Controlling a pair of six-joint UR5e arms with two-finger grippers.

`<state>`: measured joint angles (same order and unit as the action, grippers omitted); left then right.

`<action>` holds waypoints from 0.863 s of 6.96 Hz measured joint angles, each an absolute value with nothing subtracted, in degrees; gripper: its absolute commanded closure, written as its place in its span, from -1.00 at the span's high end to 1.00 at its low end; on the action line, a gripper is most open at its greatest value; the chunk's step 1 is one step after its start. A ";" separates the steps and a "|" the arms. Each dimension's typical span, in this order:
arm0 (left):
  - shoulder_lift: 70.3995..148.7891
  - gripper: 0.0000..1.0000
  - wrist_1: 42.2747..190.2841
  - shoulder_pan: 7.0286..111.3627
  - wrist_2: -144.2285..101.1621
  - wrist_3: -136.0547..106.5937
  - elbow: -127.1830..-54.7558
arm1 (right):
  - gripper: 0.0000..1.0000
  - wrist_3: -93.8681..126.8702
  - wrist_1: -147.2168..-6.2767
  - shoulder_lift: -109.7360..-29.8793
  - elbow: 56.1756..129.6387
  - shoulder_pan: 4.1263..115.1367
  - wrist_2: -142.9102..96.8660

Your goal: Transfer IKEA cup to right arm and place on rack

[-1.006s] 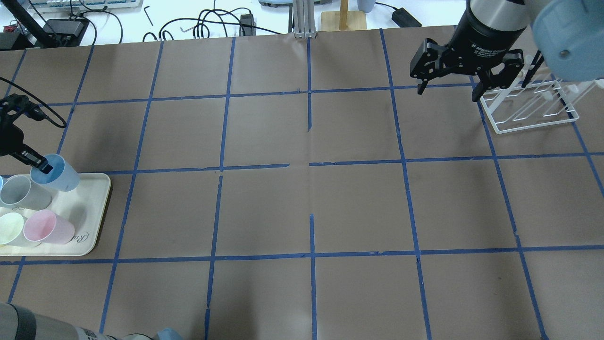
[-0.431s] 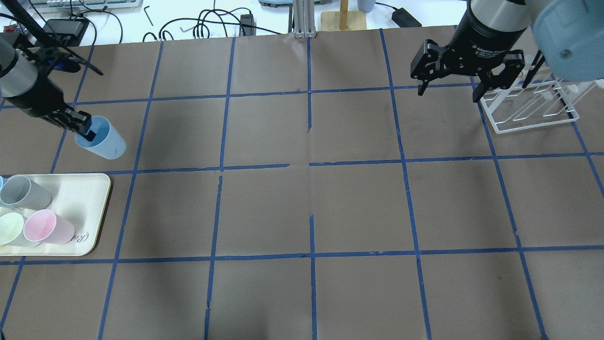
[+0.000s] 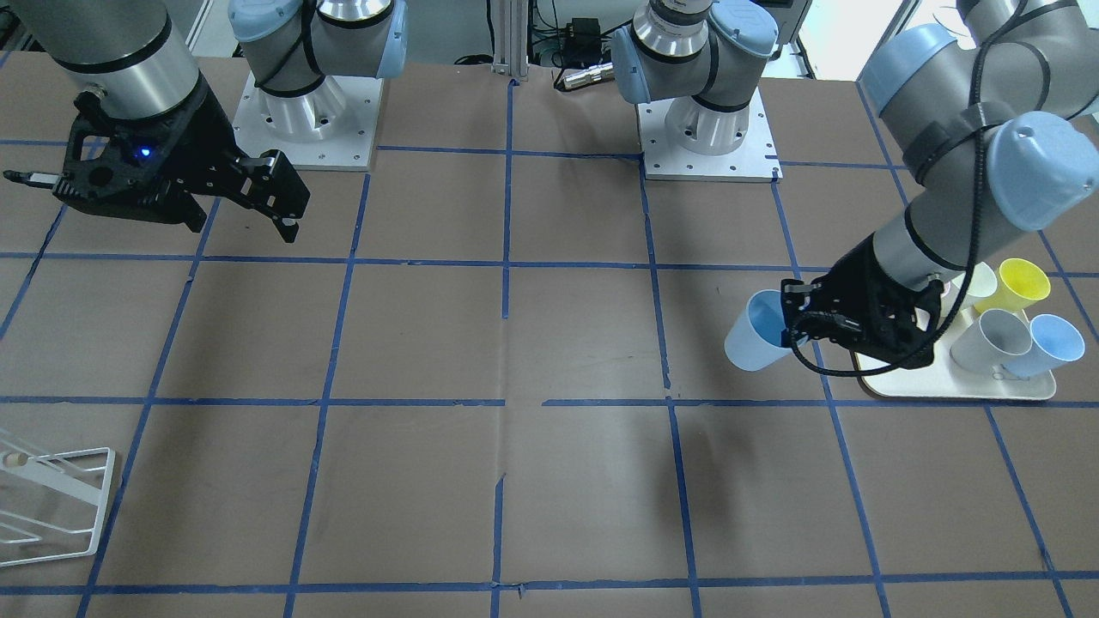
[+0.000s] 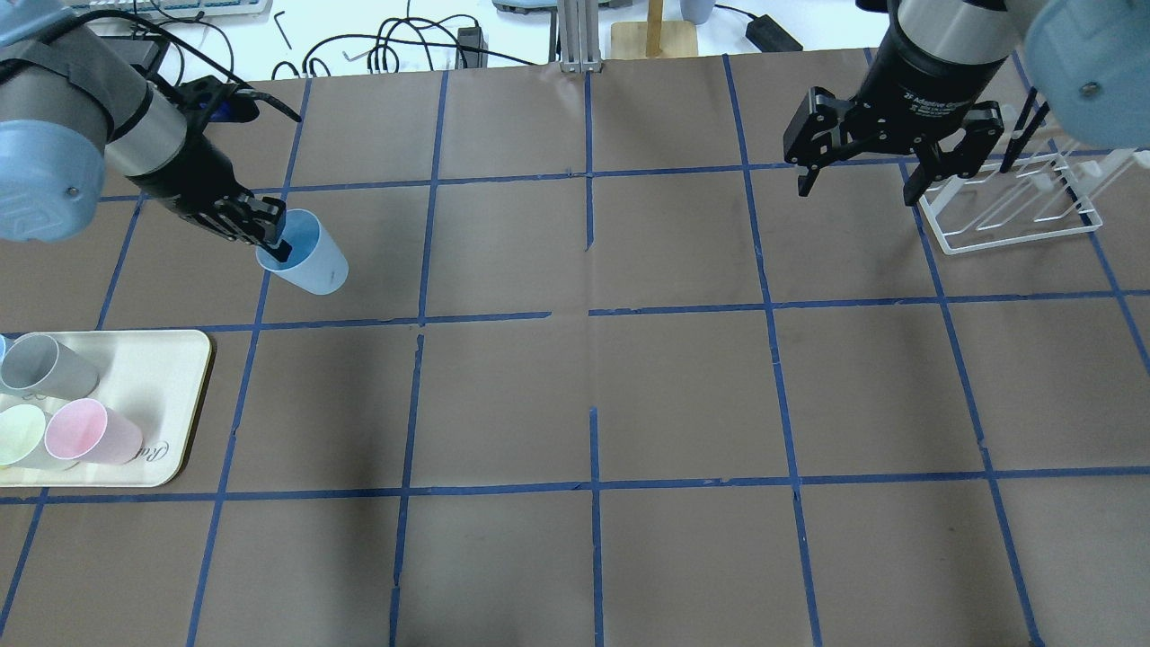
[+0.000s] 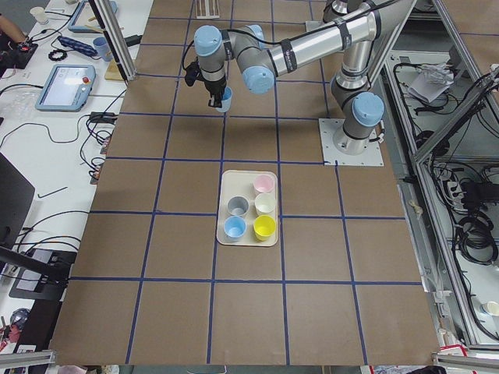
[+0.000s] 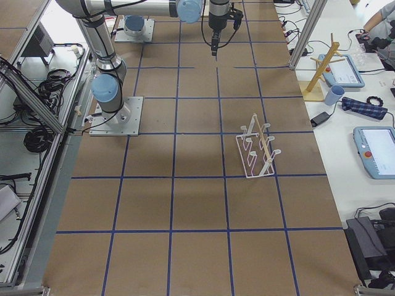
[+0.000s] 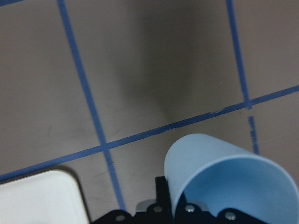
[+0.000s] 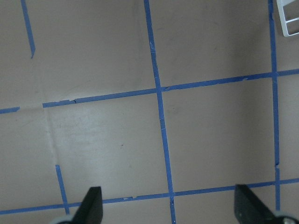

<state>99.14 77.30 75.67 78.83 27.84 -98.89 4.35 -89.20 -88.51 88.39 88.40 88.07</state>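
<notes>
My left gripper (image 4: 269,235) is shut on the rim of the pale blue IKEA cup (image 4: 307,267), one finger inside it, and holds it tilted above the table, right of the tray. The cup also shows in the front view (image 3: 752,343) and the left wrist view (image 7: 224,177). My right gripper (image 4: 855,187) is open and empty, hanging at the far right, just left of the white wire rack (image 4: 1006,216). In the right wrist view its fingers (image 8: 91,207) are wide apart over bare table, with the rack's corner (image 8: 289,18) at the top right.
The cream tray (image 4: 171,377) lies at the table's left edge with a grey cup (image 4: 45,364), a pink cup (image 4: 90,431) and a pale cup (image 4: 20,433). The front view adds a second blue cup (image 3: 1043,343) and a yellow cup (image 3: 1022,283). Cables lie behind the table.
My left arm has lifted the blue cup off the tray and carried it away from the tray and to the right. The right gripper has barely shifted and stays open.
</notes>
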 measured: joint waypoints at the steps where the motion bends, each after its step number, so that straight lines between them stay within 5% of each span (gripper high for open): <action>1: 97.77 -1.00 77.31 77.59 75.36 24.56 -100.55 | 1.00 -0.20 -89.05 -88.48 88.27 88.34 87.95; 6: 91.80 -1.00 77.70 83.16 37.89 10.09 -106.07 | 1.00 -24.41 -90.89 -89.35 86.76 86.51 72.96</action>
<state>91.80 77.70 83.16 37.89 10.09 -106.07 -24.41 -90.89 -89.35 86.76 86.51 72.96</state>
